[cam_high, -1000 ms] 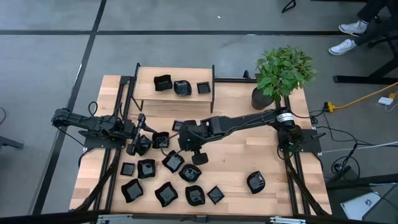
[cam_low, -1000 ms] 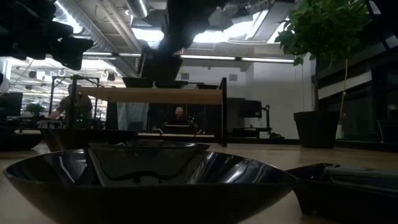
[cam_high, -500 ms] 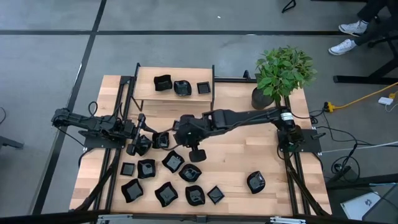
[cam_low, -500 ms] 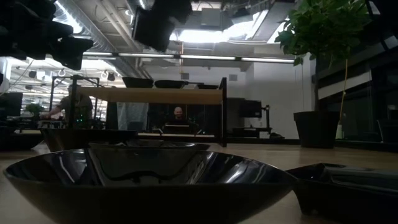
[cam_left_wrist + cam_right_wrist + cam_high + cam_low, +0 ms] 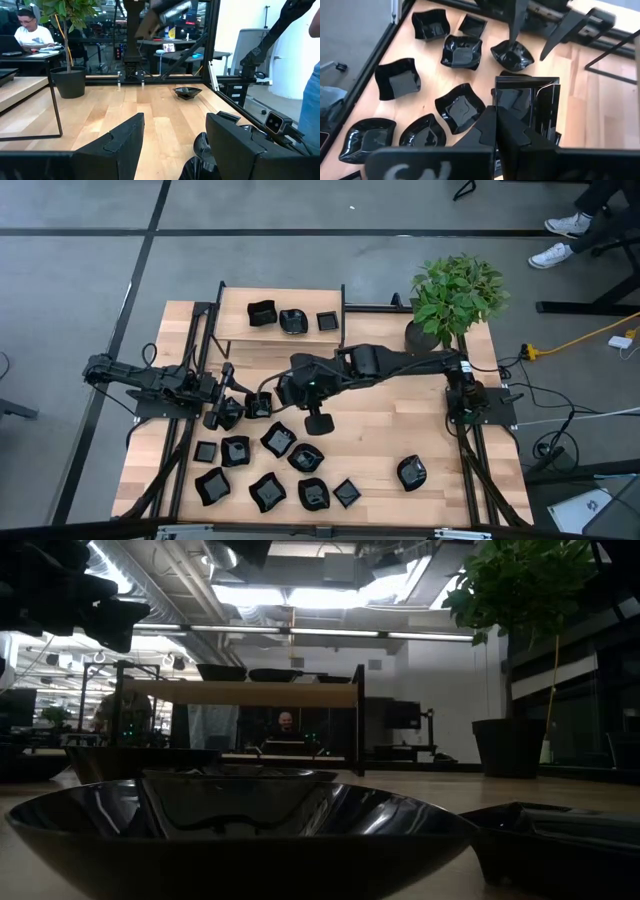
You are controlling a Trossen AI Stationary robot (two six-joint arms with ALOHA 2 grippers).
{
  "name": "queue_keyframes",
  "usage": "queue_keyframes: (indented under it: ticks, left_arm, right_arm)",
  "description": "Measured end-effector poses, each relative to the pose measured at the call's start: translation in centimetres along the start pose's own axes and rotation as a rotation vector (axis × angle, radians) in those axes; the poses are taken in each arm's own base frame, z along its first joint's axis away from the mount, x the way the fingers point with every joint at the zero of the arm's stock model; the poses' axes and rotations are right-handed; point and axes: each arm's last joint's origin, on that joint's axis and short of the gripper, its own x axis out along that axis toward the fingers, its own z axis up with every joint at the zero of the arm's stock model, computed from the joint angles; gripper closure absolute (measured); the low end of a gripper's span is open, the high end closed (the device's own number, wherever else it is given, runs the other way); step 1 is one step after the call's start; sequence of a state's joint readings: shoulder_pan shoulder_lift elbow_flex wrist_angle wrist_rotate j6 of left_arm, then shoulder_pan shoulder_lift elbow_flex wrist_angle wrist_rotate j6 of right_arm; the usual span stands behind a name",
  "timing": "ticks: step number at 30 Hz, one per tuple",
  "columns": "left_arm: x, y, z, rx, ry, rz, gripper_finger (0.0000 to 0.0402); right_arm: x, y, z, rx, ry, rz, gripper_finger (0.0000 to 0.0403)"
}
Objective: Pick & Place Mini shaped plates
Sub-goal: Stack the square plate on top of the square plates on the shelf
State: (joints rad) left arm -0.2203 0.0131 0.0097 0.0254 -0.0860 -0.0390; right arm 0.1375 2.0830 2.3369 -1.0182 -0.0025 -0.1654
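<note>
Right wrist view shows the right gripper (image 5: pixel 501 131) pinched on the rim of a square plate (image 5: pixel 527 102), which hangs above the mini shaped plates (image 5: pixel 270 468) scattered on the table's (image 5: pixel 390 435) front left, with three more on the raised shelf (image 5: pixel 240 329). Glossy, stiff and likely light, it looks slippery and chip-prone, so the raised rim seems the surest hold. Left gripper (image 5: pixel 175 137) waits spread, empty, at the table's left.

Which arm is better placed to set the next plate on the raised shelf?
The right. Its gripper is shut on a square plate near the shelf. The left gripper is open and empty by the table's left edge.
</note>
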Motion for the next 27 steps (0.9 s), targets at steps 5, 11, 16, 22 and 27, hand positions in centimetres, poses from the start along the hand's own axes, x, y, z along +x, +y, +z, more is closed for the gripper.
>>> queue_keyframes:
  ticks: [5,11,16,22,27]
  left_arm:
    - [0.0,0.0,0.0,0.000,0.000,0.000,0.0194]
    - [0.0,0.0,0.0,0.000,0.000,0.000,0.0194]
    - [0.0,0.0,0.0,0.000,0.000,0.000,0.0194]
    - [0.0,0.0,0.0,0.000,0.000,0.000,0.0194]
    - [0.0,0.0,0.0,0.000,0.000,-0.001,0.0194]
  right_arm:
    - [-0.3,-0.6,0.1,-0.007,-0.004,-0.009,0.0400]
    - [-0.5,-3.0,-0.6,0.023,0.026,-0.047,0.0400]
    - [-0.7,-5.5,-1.5,0.056,0.055,-0.084,0.0400]
    - [-1.1,-8.6,-2.5,0.098,0.073,-0.136,0.0400]
    - [-1.6,-11.1,-3.6,0.142,0.113,-0.170,0.0400]
